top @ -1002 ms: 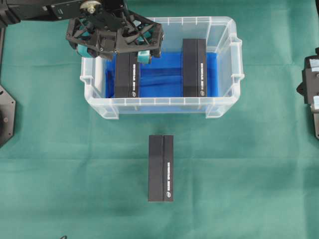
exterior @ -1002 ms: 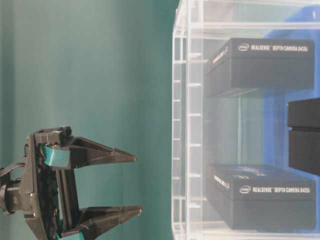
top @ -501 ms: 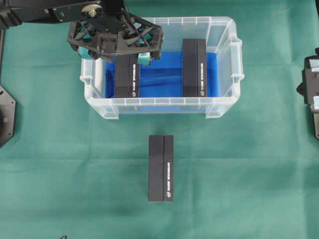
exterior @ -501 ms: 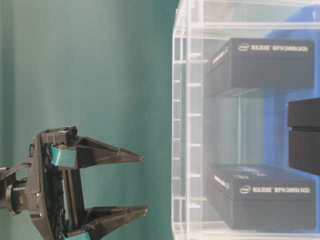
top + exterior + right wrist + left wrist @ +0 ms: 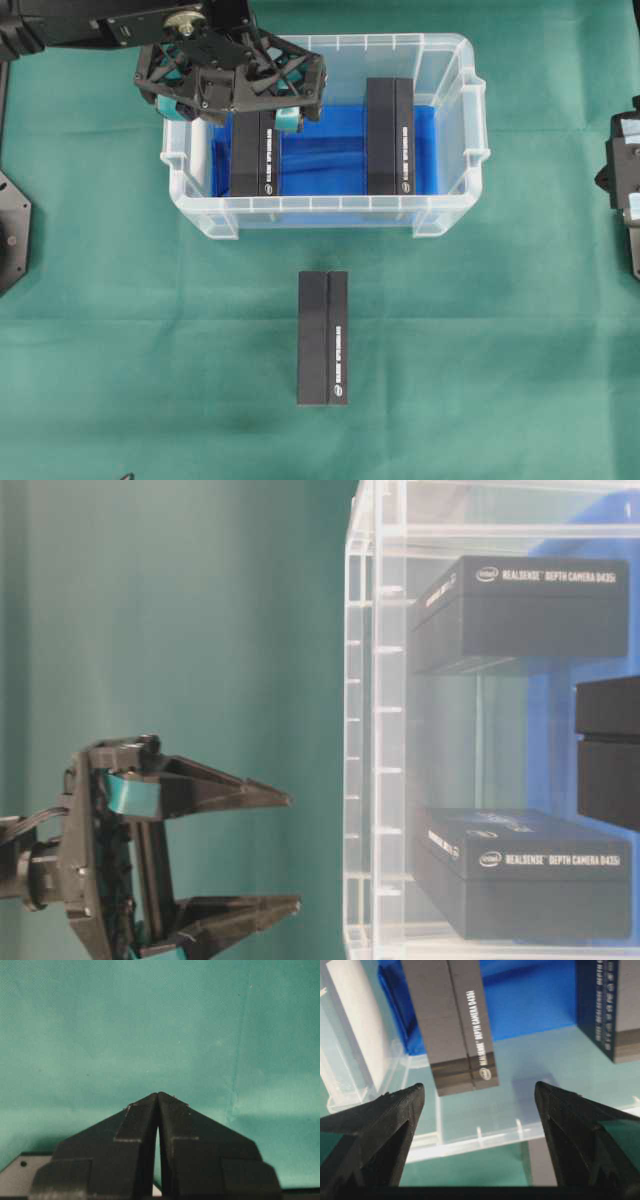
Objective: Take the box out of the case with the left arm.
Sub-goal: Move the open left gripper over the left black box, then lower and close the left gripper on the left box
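Note:
The case is a clear plastic bin with a blue lining, standing at the back of the green table. Two black boxes lie inside it, one on the left and one on the right. My left gripper hovers over the case's back left corner, above the far end of the left box, open and empty. In the left wrist view, that box lies ahead between the spread fingers of the left gripper, untouched. My right gripper is shut over bare cloth.
A third black box lies on the cloth in front of the case. The right arm rests at the table's right edge. The case's near wall and rim stand between the gripper and the open cloth.
The left gripper has crept slightly towards the case, with its jaws just as wide. The boxes and the right arm have not moved.

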Controlling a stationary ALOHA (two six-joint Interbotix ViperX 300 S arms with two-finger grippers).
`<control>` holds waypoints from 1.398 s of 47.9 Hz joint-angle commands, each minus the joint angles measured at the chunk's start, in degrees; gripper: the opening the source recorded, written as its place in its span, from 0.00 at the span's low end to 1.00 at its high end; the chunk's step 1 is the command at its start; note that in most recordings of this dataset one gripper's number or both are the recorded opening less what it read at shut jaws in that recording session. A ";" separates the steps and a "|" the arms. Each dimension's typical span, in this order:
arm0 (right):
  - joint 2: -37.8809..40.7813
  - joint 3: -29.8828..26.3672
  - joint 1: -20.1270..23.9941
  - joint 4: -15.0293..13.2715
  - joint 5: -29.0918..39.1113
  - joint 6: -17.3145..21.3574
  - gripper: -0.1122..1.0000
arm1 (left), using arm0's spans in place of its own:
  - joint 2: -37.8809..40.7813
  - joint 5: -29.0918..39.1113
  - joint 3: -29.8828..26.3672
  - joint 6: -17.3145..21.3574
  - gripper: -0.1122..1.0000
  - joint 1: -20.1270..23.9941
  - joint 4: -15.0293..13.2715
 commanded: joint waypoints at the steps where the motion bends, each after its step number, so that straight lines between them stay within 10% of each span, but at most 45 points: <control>1: 0.18 -1.14 -0.09 0.00 -0.18 0.18 0.17 | -1.76 -0.44 0.18 0.00 0.87 0.44 0.26; 67: 0.18 -1.14 -0.09 -0.09 -0.09 0.18 0.17 | 1.49 -17.05 13.97 0.18 0.87 1.14 0.70</control>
